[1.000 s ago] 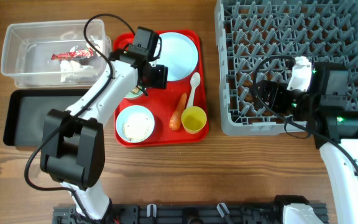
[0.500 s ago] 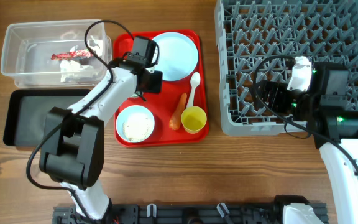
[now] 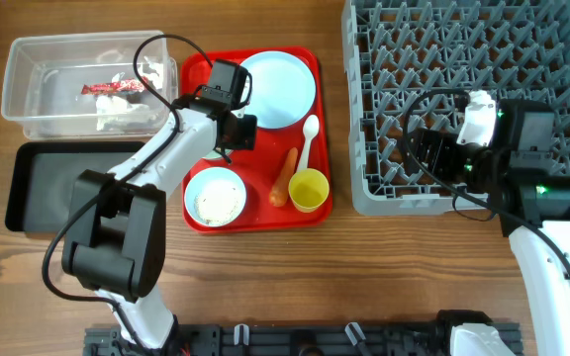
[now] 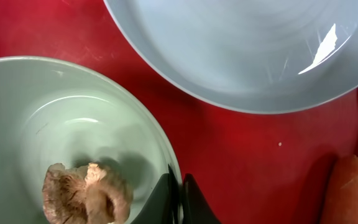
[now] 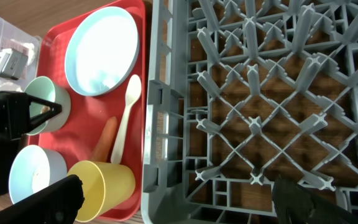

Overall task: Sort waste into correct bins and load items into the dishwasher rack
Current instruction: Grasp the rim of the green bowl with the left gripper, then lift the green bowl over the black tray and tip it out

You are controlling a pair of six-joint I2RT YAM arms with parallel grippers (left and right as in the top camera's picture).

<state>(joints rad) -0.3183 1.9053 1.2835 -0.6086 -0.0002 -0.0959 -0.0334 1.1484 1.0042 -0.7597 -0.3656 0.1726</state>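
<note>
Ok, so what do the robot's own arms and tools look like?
Left arm and right arm: white rounded links, black joint housings, a thin black cable looping along each. Small green lights glow on the right one. Left tool and right tool: black, with two tapering fingers.

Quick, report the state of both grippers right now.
Left gripper: shut on the rim of the pale green round bowl.
Right gripper: open, holding nothing.
</note>
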